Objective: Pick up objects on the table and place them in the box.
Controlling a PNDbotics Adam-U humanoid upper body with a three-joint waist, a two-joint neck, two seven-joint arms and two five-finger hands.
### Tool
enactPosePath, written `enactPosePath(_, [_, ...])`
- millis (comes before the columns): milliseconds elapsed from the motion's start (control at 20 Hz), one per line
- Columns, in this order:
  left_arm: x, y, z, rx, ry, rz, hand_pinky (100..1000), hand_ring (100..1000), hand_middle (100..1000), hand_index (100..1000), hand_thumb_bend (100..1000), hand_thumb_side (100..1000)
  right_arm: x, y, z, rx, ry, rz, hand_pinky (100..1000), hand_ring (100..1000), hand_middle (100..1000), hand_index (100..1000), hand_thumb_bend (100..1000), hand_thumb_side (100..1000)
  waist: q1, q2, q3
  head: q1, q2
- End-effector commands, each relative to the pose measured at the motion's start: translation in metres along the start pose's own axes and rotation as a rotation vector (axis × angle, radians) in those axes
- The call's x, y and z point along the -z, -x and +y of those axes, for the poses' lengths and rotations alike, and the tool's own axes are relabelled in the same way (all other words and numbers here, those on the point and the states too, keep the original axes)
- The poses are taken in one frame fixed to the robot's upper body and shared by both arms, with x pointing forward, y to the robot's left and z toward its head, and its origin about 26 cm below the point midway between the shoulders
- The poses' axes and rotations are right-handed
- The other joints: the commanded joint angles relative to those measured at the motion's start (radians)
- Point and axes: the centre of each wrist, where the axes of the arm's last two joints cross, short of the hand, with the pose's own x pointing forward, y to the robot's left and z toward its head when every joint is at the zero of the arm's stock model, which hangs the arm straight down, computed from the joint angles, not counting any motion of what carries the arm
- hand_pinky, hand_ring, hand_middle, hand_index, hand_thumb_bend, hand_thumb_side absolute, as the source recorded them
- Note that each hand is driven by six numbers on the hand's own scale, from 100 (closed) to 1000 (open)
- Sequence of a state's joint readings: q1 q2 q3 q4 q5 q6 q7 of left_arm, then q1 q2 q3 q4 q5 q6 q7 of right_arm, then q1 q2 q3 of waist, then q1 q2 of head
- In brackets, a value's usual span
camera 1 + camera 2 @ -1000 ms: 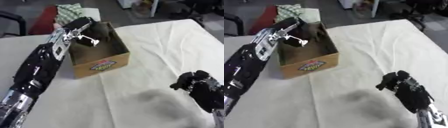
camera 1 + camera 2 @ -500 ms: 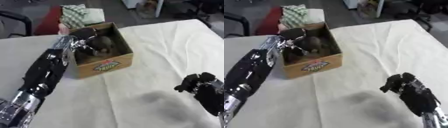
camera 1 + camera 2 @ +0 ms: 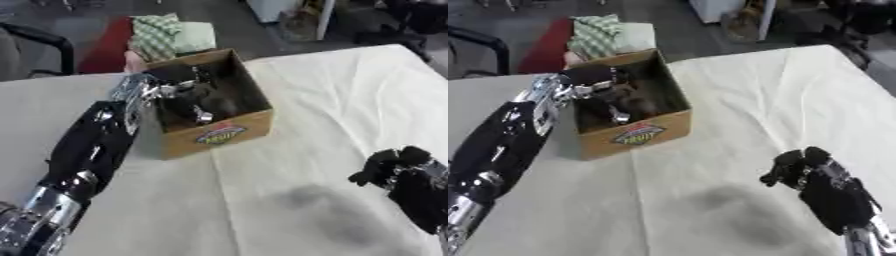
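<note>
The cardboard box (image 3: 214, 131) sits open on the cloth-covered table (image 3: 332, 100), and your left hand (image 3: 179, 97) is down inside it. Its fingers are blurred among dark shapes in the box, so you cannot tell whether they hold anything. Your right hand (image 3: 798, 167) hovers well apart from the box near the lower right, fingers curled on nothing.

Left arm extended forward, left hand (image 3: 188, 100) angled downward, fingers unclear; right hand (image 3: 798, 167) low, fingers curled, empty.
</note>
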State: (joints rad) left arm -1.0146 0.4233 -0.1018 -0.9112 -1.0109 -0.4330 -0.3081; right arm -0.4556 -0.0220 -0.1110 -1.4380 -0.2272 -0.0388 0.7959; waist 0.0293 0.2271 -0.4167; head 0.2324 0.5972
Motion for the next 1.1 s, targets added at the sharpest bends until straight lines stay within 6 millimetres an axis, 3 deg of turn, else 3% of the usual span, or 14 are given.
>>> enactPosePath(50, [-0.013, 0.003, 0.035, -0.031, -0.150, -0.027, 893, 882, 876, 849, 516, 911, 0.001, -0.007, -0.002, -0.022, 0.002, -0.012, 691, 545, 537, 680, 100, 847, -0.008, -0.027, 0.009, -0.012, 0.006])
enactPosePath(100, [-0.019, 0.003, 0.041, -0.063, -0.198, -0.040, 886, 869, 864, 842, 471, 891, -0.001, -0.007, -0.002, -0.021, 0.006, -0.010, 691, 545, 537, 680, 100, 847, -0.009, -0.030, 0.016, -0.017, 0.008])
enactPosePath(150, [-0.027, 0.003, 0.047, -0.102, -0.248, -0.055, 880, 851, 845, 830, 358, 869, -0.002, -0.006, -0.003, -0.021, 0.011, -0.006, 691, 545, 537, 680, 100, 847, -0.010, -0.033, 0.025, -0.021, 0.011])
enactPosePath(200, [-0.035, 0.003, 0.054, -0.145, -0.298, -0.069, 878, 848, 841, 827, 333, 862, -0.004, -0.006, -0.003, -0.022, 0.016, -0.004, 691, 545, 537, 680, 100, 846, -0.010, -0.036, 0.033, -0.025, 0.013])
enactPosePath(250, [-0.045, 0.002, 0.058, -0.196, -0.349, -0.078, 860, 809, 800, 792, 133, 798, -0.006, -0.006, -0.004, -0.022, 0.022, -0.002, 691, 546, 538, 680, 100, 844, -0.010, -0.039, 0.043, -0.029, 0.016])
enactPosePath(300, [-0.056, 0.002, 0.062, -0.263, -0.408, -0.084, 850, 794, 789, 780, 100, 780, -0.008, -0.006, -0.004, -0.021, 0.029, 0.000, 691, 546, 538, 680, 100, 843, -0.010, -0.043, 0.053, -0.034, 0.020])
enactPosePath(500, [-0.104, -0.007, 0.061, -0.580, -0.635, -0.098, 801, 710, 708, 721, 100, 755, -0.015, -0.006, -0.006, -0.020, 0.055, 0.008, 691, 546, 538, 679, 100, 843, -0.008, -0.055, 0.092, -0.053, 0.029])
enactPosePath(700, [-0.146, -0.027, 0.047, -0.824, -0.783, -0.123, 770, 667, 667, 705, 100, 731, -0.021, -0.008, -0.009, -0.023, 0.075, 0.015, 691, 546, 538, 679, 100, 842, -0.008, -0.060, 0.125, -0.062, 0.039])
enactPosePath(900, [-0.168, -0.046, 0.022, -0.980, -0.824, -0.110, 761, 654, 656, 700, 100, 750, -0.030, -0.008, -0.012, -0.024, 0.108, 0.021, 691, 546, 538, 679, 100, 842, -0.012, -0.068, 0.162, -0.070, 0.055])
enactPosePath(1100, [-0.175, -0.058, -0.008, -1.139, -0.822, -0.042, 753, 635, 637, 690, 100, 810, -0.041, -0.007, -0.015, -0.024, 0.138, 0.032, 691, 546, 539, 679, 100, 840, -0.014, -0.083, 0.200, -0.074, 0.084])
